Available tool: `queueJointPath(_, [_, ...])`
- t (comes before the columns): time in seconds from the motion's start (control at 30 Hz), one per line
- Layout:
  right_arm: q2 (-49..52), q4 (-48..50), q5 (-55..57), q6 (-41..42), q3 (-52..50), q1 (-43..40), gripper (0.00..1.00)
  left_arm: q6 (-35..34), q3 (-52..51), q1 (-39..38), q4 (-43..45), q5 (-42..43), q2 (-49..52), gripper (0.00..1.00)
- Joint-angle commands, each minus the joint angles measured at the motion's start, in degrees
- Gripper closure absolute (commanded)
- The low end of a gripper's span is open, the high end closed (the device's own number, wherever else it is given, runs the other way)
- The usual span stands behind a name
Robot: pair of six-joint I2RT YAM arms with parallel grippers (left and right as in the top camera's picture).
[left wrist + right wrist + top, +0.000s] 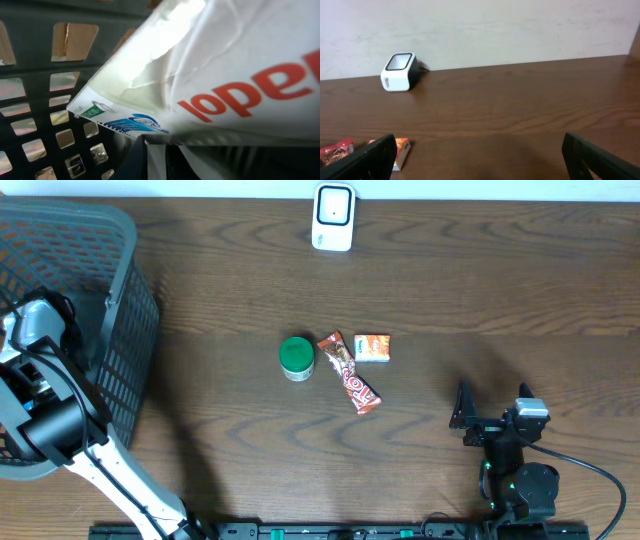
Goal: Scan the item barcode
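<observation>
Left pincer down in basket, clamped on white packet; right pincer raised, agape.

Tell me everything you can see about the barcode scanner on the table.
The scanner is a small white block, plastic by the look of it, with rounded corners and a dark-framed pale window on its slanted face. It stands upright at the far edge of the wooden table, near the middle, close to the pale wall. Only the tabletop touches it.

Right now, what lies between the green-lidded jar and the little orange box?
The upper end of the red candy bar, slanting between jar and box; the overhead view shows it.
</observation>
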Motion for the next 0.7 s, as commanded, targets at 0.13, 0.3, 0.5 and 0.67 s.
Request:
queueJointPath(0.13, [-0.1,-0.2,0.0,-0.8,0.0,-0.1,0.01,-0.4,-0.3,-2.9,0.9,1.4,1.8,0.93])
queueJointPath(0.3, [-0.1,-0.2,0.0,-0.8,0.0,-0.1,0.01,0.3,-0.3,-7.3,2.2,1.5,0.6,0.93])
queueJointPath(0.5, [-0.1,-0.2,0.0,-0.7,0.0,-0.1,0.01,2.6,-0.3,-13.1,6.2,1.7,-2.8,0.44])
queueJointPath(0.67, [-0.1,-0.2,0.0,-0.7,0.0,-0.1,0.01,1.7,-0.3,-14.2,8.4,4.4,-5.5,0.16])
